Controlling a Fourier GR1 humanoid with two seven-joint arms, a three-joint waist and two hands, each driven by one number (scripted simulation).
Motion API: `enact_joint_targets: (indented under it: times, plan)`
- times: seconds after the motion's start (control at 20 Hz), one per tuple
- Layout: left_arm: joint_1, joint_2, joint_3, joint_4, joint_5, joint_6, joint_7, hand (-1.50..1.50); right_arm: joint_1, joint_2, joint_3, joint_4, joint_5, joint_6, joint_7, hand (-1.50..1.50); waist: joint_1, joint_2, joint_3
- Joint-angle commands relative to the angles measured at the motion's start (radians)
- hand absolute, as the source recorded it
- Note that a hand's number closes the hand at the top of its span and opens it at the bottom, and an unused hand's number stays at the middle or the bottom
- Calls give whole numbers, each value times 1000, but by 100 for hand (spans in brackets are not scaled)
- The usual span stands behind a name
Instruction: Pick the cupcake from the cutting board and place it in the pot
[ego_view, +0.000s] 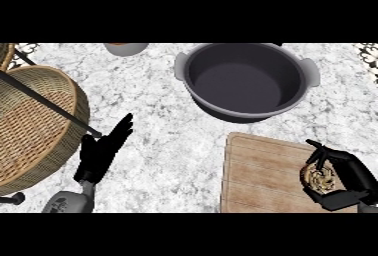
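- On the pale wooden cutting board (266, 175), the black right hand (343, 180) curls its fingers round the small brown cupcake (320, 179).
- Lift straight up, then go over the round grey metal pot (244, 80).
- The left hand (103, 150) rests with straight fingers, holding nothing.

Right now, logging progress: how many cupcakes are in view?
1: the cupcake is over the cutting board's right side, enclosed by the right hand. The pot holds none.
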Motion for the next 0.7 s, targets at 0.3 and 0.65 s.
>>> enact_joint_targets:
  times: [0.3, 0.65]
  plan:
    - [-57, -7, -7, 2, 1, -22, 10, 0, -344, -273, -49, 305, 5, 252, -159, 150, 68, 32, 23]
    - [-74, -24, -10, 21, -8, -12, 22, 0, -443, -326, 8, 445, 92, 208, -321, 150, 43, 28, 21]
